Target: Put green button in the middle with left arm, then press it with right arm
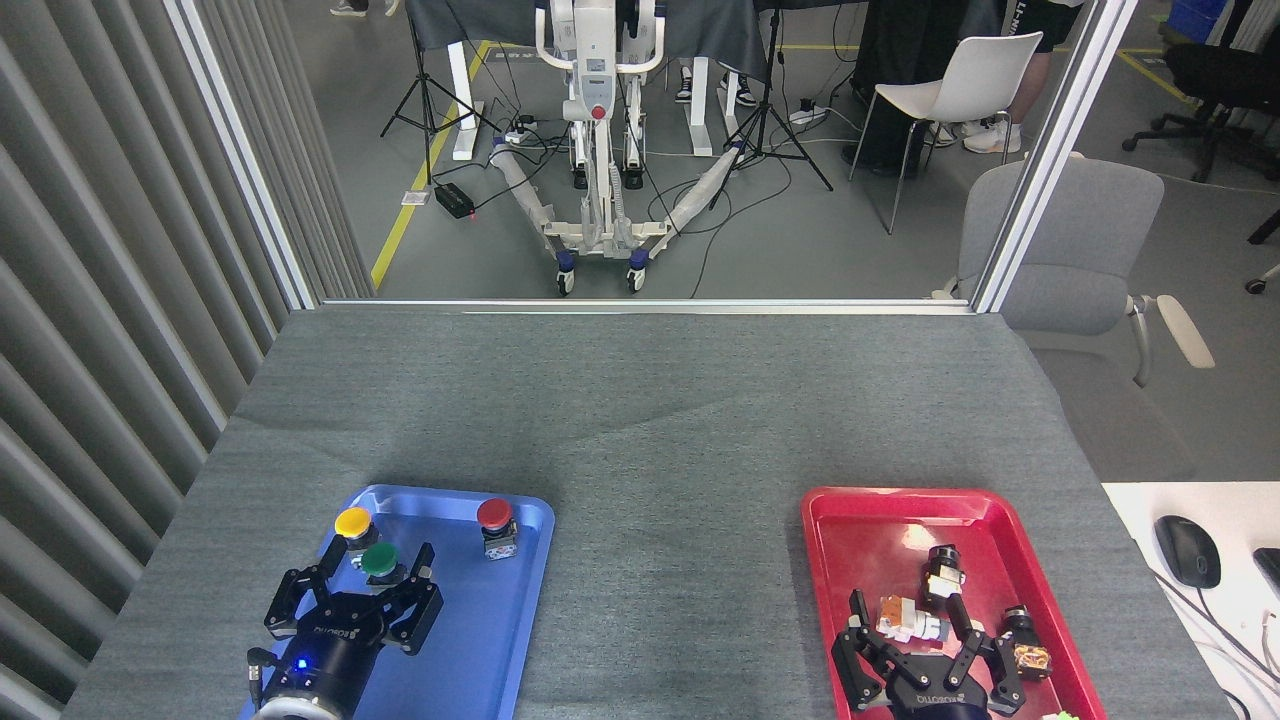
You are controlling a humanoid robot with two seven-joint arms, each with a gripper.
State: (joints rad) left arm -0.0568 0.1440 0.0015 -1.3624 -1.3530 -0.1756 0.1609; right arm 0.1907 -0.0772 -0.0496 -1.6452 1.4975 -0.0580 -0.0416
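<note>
The green button (379, 561) stands in the blue tray (520, 560), just below the yellow-capped button (353, 523). My left gripper (377, 564) is open, one finger on each side of the green cap, not closed on it. The middle of the table (670, 470) is bare dark grey fabric. My right gripper (910, 610) is open over the red tray (850, 540), its fingers either side of a small white and orange part (908, 620).
A red-capped button (495, 524) stands at the back right of the blue tray. The red tray holds several small dark and brass parts (1028, 652). A white side table with a mouse (1187, 550) is at the right. Slatted wall runs along the left.
</note>
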